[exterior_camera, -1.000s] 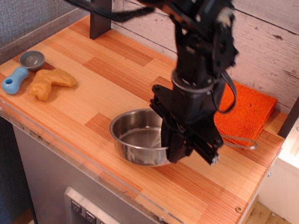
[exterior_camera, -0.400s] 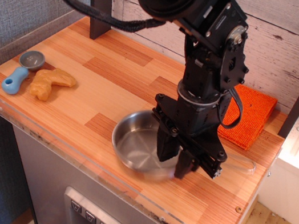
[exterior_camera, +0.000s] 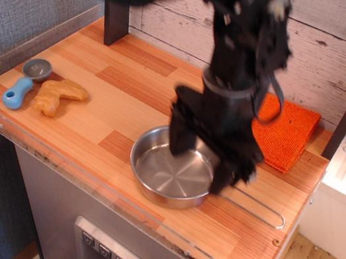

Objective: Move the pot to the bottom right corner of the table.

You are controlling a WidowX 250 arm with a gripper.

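The pot [exterior_camera: 168, 174], a shallow shiny steel pan, rests flat on the table [exterior_camera: 98, 99] near the front edge, right of the middle. Its wire-loop handle [exterior_camera: 259, 208] points right toward the front right corner. My gripper [exterior_camera: 206, 159] is motion-blurred and hangs just above the pot's back right rim. Its two black fingers [exterior_camera: 181, 138] are spread wide and hold nothing. The arm hides the pot's far rim.
An orange cloth [exterior_camera: 287, 133] lies at the back right. A yellow-brown food piece [exterior_camera: 58, 96] and a blue-handled scoop [exterior_camera: 23, 83] lie at the left. A dark post [exterior_camera: 117, 6] stands at the back, and a clear rim [exterior_camera: 113, 203] runs along the front edge.
The pot has slid a little toward the front right and its handle has swung round. The gripper let go of the rim, opened wide and lifted slightly.
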